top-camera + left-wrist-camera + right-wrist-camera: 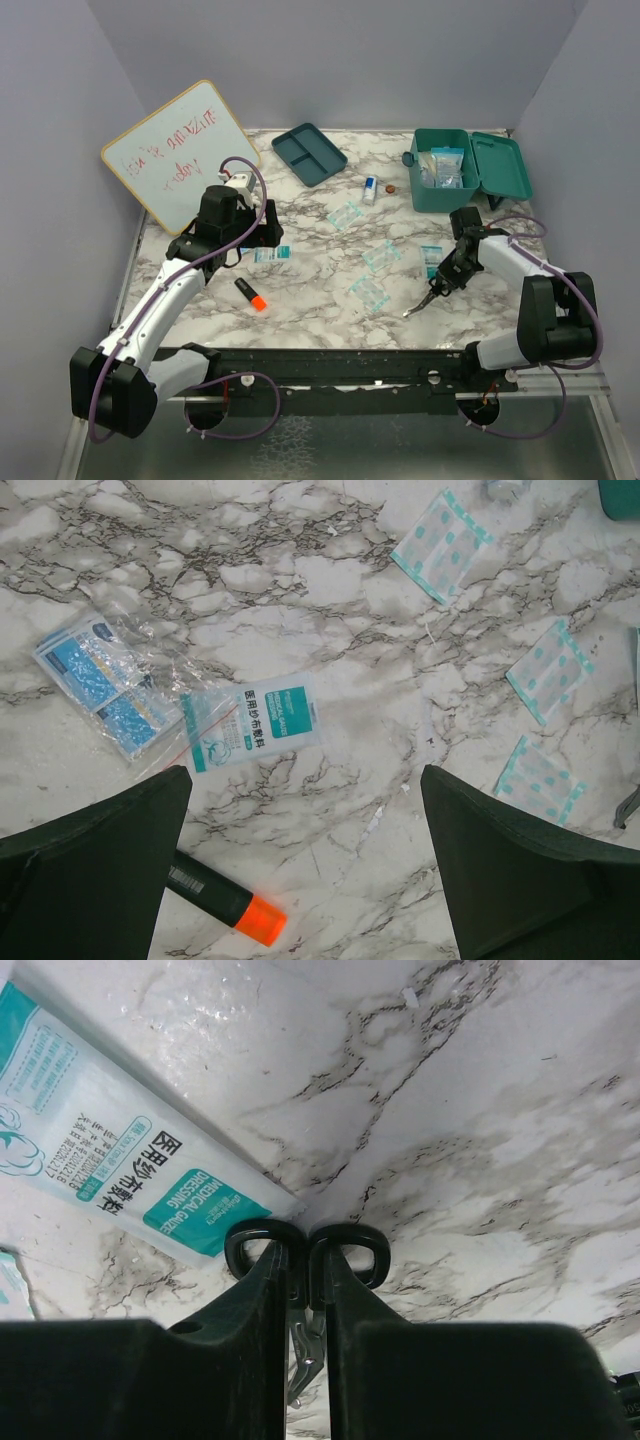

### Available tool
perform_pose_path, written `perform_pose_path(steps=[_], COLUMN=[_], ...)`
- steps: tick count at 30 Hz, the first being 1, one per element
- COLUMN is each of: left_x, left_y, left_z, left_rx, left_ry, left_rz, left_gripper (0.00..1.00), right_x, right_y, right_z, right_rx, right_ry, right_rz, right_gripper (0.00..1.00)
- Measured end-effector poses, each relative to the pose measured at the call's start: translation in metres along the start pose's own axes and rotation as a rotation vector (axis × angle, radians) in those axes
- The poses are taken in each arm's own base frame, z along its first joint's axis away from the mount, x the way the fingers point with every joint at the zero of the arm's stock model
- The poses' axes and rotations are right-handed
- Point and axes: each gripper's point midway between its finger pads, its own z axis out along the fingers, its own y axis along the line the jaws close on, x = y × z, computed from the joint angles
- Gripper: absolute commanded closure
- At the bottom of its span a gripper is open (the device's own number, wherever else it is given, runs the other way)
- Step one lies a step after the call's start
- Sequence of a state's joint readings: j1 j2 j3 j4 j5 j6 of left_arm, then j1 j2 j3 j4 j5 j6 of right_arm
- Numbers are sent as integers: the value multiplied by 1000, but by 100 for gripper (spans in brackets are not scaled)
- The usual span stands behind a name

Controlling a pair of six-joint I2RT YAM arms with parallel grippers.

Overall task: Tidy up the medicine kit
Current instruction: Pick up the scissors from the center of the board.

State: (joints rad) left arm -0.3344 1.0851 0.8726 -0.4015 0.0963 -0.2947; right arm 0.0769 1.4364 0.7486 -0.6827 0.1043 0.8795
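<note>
The medicine kit (445,190) is a teal box at the back right, its lid (500,165) swung open and packets inside. My right gripper (447,275) is just in front of it, low over the table, shut on the black loop handles of a pair of scissors (365,1245). Their metal blades (418,306) point toward the near edge. A gauze dressing packet (120,1160) lies flat beside the handles. My left gripper (305,772) hangs open over bare marble, with an orange-capped marker (225,900) and another gauze packet (255,725) below it.
A whiteboard (180,150) leans at the back left and a flat teal divided tray (308,153) lies at the back middle. A small bottle (370,188), several plasters (367,295) and a zip bag of blue packets (100,680) are scattered across the marble.
</note>
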Motion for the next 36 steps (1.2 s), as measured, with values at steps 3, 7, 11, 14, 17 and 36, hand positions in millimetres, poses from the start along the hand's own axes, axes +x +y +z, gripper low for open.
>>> perform_pose_path(steps=[3,7,11,14,17,36], left_x=[0,-1,-1,-1,0,3], left_y=[0,0,0,0,0,1], left_z=[-1,-1,-1,-1,-1,0], left_rx=[0,1,1,1,0,-1], left_ry=[-2,-4,-4,-3,-3,2], left_rz=[0,1,1,0,1,-5], left_gripper=[1,1,1,1,1,1], right_x=[0,-2,-4,-7,-9,-12], right_y=[0,1,2,3,5,65], right_z=[0,-1,-4,-8,-14,-64], right_rx=[-2,-7,-17,-34,-55,-417], right_ry=[-1,-11,-24,-39,-57,-62], right_rz=[-5,-10,-19,-26,-31,-202], right_gripper=[99,99,99,99,99,99])
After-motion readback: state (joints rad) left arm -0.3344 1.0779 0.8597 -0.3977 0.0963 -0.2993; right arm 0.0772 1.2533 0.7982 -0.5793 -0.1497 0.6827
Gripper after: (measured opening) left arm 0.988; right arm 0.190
